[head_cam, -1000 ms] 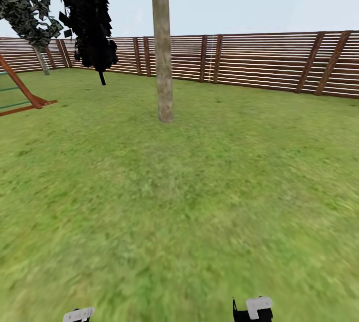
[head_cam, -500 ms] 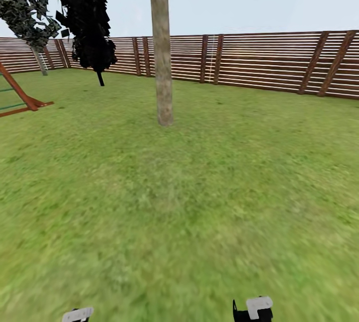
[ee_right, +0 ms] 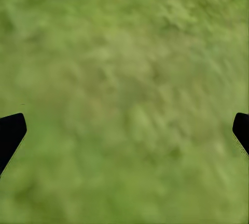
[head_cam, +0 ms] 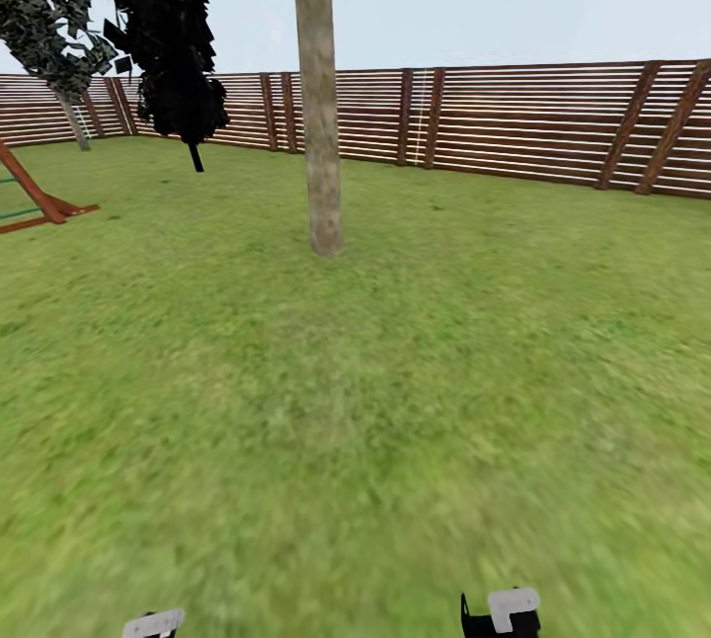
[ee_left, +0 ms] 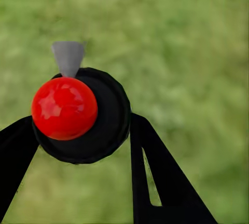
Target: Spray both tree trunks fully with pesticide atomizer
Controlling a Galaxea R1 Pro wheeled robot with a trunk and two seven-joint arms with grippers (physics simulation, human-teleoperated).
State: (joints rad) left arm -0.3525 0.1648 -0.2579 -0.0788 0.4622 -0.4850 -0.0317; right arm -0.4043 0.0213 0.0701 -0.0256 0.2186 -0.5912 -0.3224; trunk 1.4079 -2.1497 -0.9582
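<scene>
The left gripper point(ee_left: 83, 146) is clamped around the pesticide atomizer point(ee_left: 78, 112), its dark body wedged between the two black fingers with the red top and pale trigger facing the camera over blurred grass. The right gripper point(ee_right: 124, 130) hangs spread wide with nothing in it above the lawn point(head_cam: 395, 401). Pickup looks done; the step in hand is the approach to a tree. The nearest tree trunk point(head_cam: 318, 105) stands ahead, well apart from the robot, before the wooden fence point(head_cam: 533, 119). Next the base must close in, and the left arm must lift and aim the nozzle at the bark.
</scene>
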